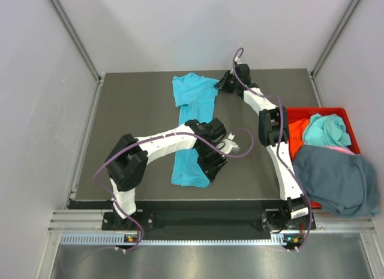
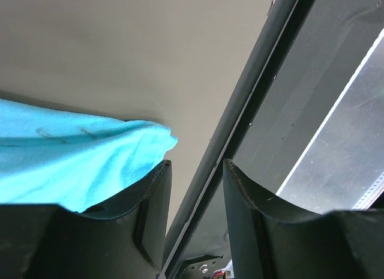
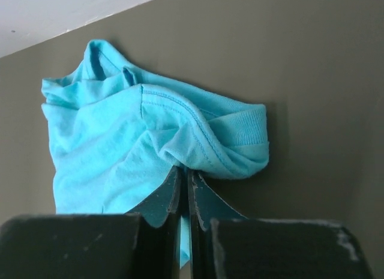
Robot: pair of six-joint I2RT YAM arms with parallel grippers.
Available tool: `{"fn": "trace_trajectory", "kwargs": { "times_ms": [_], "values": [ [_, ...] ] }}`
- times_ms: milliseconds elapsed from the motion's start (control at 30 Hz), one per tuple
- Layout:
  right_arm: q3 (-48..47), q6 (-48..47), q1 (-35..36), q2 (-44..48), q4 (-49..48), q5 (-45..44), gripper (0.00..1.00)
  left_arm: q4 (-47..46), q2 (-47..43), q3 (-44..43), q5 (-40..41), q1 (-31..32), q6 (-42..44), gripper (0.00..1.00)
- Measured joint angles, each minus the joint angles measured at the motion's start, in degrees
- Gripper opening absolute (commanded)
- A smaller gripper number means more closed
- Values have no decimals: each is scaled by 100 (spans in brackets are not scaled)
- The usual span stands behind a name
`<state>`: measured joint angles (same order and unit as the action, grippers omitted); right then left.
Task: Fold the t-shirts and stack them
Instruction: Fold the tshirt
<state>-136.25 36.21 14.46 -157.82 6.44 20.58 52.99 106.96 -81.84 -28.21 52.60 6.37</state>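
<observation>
A bright turquoise t-shirt [image 1: 195, 105] lies lengthwise down the middle of the dark table, collar end far, hem end near. My right gripper [image 1: 226, 82] is at its far right corner, shut on the turquoise cloth by the collar [image 3: 204, 141]. My left gripper [image 1: 211, 165] is over the near right corner of the shirt, jaws open and empty, with the hem [image 2: 90, 153] beside the left finger [image 2: 153, 213]. In the red bin at right lie a second turquoise shirt [image 1: 326, 130], an orange one [image 1: 297, 135], a pinkish one [image 1: 341, 149] and a slate blue-grey one [image 1: 336, 178].
The red plastic bin [image 1: 348, 114] stands at the table's right edge, the slate shirt hanging over its near rim. The table's near edge [image 2: 240, 129] and a metal rail [image 2: 336, 135] lie just past the left gripper. Grey walls enclose the table [image 1: 132, 111].
</observation>
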Motion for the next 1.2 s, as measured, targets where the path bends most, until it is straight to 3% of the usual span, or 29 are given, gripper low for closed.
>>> {"fn": "trace_trajectory", "kwargs": {
  "times_ms": [233, 433, 467, 500, 600, 667, 767, 900, 1067, 1200],
  "values": [
    [-459, -385, 0, -125, -22, -503, 0, -2, 0, 0, -52, 0, 0, 46],
    [-723, -671, 0, -212, -125, -798, 2, 33, 4, -48, 103, 7, 22, 55],
    [-723, -706, 0, -216, -118, -817, 8, 35, 4, -85, 184, 7, 31, 57],
    [-723, -734, -2, -219, -105, -835, 30, 66, 4, -170, 295, 7, 46, 62],
    [-697, -881, -17, -219, -81, -820, 59, 87, 4, -450, 597, 2, 107, 70],
    [-546, -946, -48, -175, -103, -708, 60, 79, -15, -638, 761, -55, 129, 71],
    [267, -942, -133, 269, -223, -385, 59, 55, -216, -693, 802, -328, 94, 73],
    [2470, -920, -317, 1657, -422, -98, 59, -306, -826, -278, 481, -1528, -234, 77],
    [5108, -608, -461, 3383, -874, 389, 59, -1108, -1639, 1019, 179, -3421, -1158, 77],
    [6448, 114, -380, 4253, -1397, 1187, 61, -1722, -2013, 2260, -195, -3698, -1781, 79]
  ]
}}
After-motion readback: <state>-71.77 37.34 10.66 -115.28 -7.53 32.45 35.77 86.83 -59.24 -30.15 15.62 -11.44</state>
